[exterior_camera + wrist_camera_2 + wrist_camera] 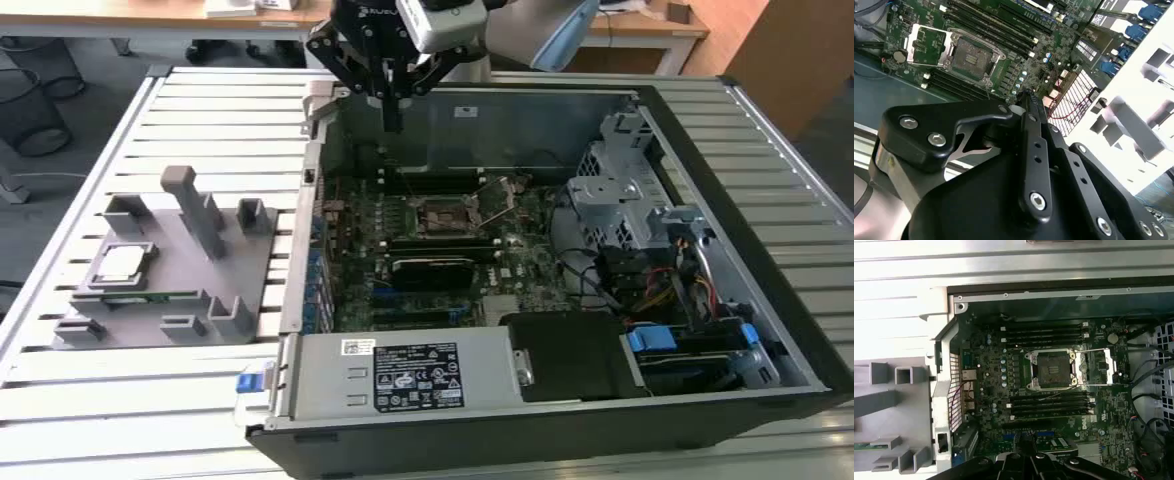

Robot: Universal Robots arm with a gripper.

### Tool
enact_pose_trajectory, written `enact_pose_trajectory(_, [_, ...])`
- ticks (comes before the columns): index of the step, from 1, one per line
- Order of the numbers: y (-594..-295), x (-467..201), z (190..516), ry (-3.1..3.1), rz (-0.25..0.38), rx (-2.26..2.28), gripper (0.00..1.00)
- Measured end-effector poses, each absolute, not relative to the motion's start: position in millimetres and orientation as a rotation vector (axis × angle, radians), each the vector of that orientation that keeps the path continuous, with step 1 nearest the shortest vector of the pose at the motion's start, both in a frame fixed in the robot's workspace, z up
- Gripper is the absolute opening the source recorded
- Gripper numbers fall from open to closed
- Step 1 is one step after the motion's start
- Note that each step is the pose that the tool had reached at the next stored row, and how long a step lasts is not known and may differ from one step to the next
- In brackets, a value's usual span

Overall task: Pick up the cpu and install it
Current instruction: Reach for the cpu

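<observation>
Open computer case (561,125), grey holder (200,218), slatted table (134,392)

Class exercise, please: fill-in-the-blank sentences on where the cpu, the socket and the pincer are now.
1. The cpu lies on the grey holder at the exterior view's ____.
2. The socket has ____ chip in it.
3. The pincer hangs over the computer ____, away from the cpu.
Missing words: left; no; case.

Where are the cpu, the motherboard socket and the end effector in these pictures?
cpu (120,262), exterior view, middle of its metal top.
motherboard socket (1054,369), first wrist view, its dark centre.
end effector (394,124), exterior view, its lower tip.
</observation>
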State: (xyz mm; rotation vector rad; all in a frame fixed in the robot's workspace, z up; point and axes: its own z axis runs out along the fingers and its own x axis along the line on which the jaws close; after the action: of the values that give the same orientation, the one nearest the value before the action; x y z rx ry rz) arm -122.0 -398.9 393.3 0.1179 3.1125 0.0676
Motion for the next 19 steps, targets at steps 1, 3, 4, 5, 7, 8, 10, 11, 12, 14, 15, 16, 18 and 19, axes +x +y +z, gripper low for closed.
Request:
enact_pose_trajectory(1, [-398.9, -122.0, 393.3, 3.112, 0.068, 0.118, 0.11])
enact_pose_trajectory(3, [-398.9, -122.0, 393.3, 3.112, 0.068, 0.118, 0.11])
enact_pose_trajectory(4, [-399.0, -122.0, 393.3, 3.112, 0.068, 0.118, 0.11])
enact_pose_trajectory(5, [-398.9, -122.0, 393.3, 3.112, 0.068, 0.118, 0.11])
enact_pose_trajectory(7, [-398.9, -122.6, 393.4, 3.113, 0.067, 0.118, 0.11])
enact_pose_trajectory(8, [-398.9, -123.1, 393.3, 3.112, 0.068, 0.118, 0.11])
enact_pose_trajectory(10, [-399.0, -124.8, 393.3, 3.113, 0.068, 0.118, 0.11])
enact_pose_trajectory(11, [-399.0, -126.2, 393.3, 3.113, 0.068, 0.118, 0.11])
enact_pose_trajectory(12, [-398.9, -127.3, 393.2, 3.112, 0.068, 0.118, 0.11])
enact_pose_trajectory(14, [-398.9, -130.1, 393.2, 3.113, 0.068, 0.118, 0.11])
enact_pose_trajectory(15, [-399.0, -131.5, 393.1, 3.112, 0.068, 0.118, 0.11])
enact_pose_trajectory(16, [-398.9, -132.9, 393.1, 3.113, 0.068, 0.118, 0.11])
enact_pose_trajectory(18, [-398.9, -136.1, 393.0, 3.112, 0.068, 0.118, 0.11])
enact_pose_trajectory(19, [-398.9, -137.7, 392.9, 3.113, 0.068, 0.118, 0.11])
